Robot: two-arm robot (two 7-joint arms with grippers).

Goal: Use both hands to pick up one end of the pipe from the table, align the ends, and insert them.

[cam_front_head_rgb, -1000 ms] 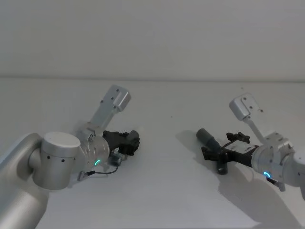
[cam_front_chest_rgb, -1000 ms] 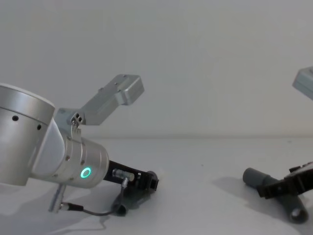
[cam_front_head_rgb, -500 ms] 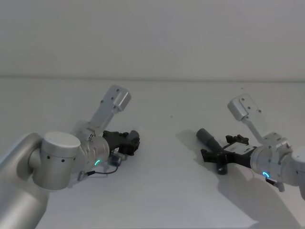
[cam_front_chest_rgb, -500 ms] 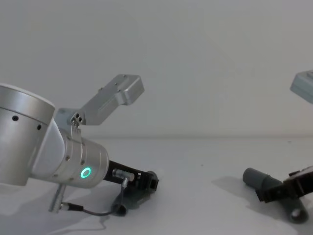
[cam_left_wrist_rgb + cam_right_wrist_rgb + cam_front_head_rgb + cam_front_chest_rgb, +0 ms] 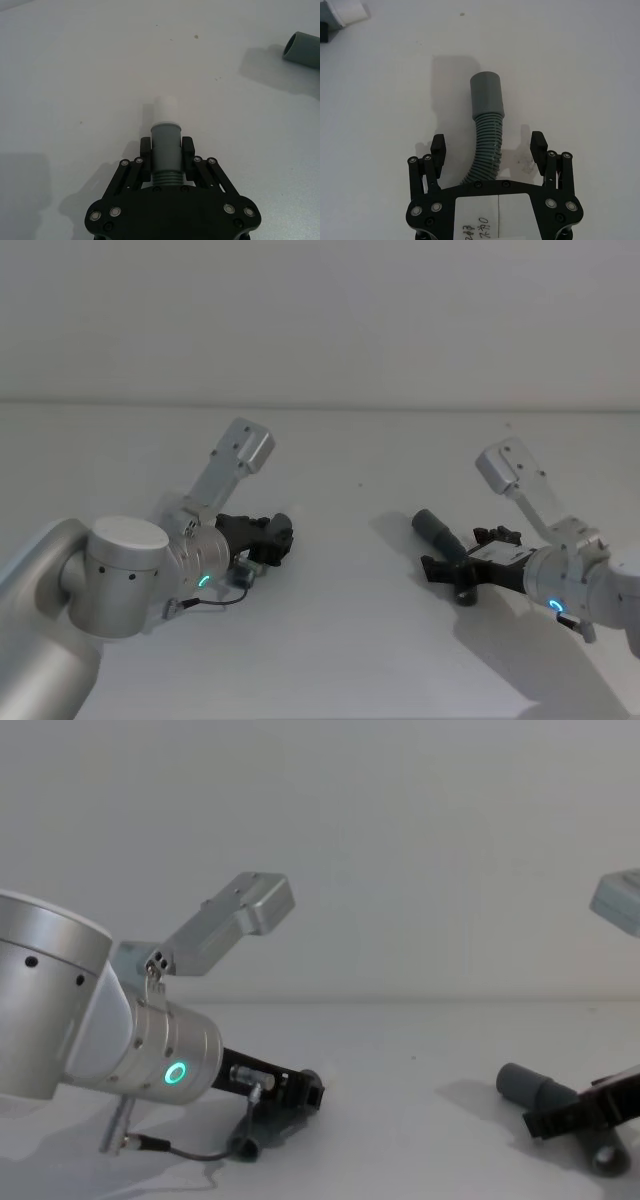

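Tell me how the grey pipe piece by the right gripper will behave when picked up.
Its ribbed bend looks flexible, so the smooth sleeve may droop once lifted. Round and lying on the table, it could roll if the open right gripper nudges it. It is hollow, so probably light. The left gripper is shut on the white-tipped piece.

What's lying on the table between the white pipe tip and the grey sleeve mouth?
Nothing. The table between the white tip and the sleeve mouth is bare, as the left wrist view shows.
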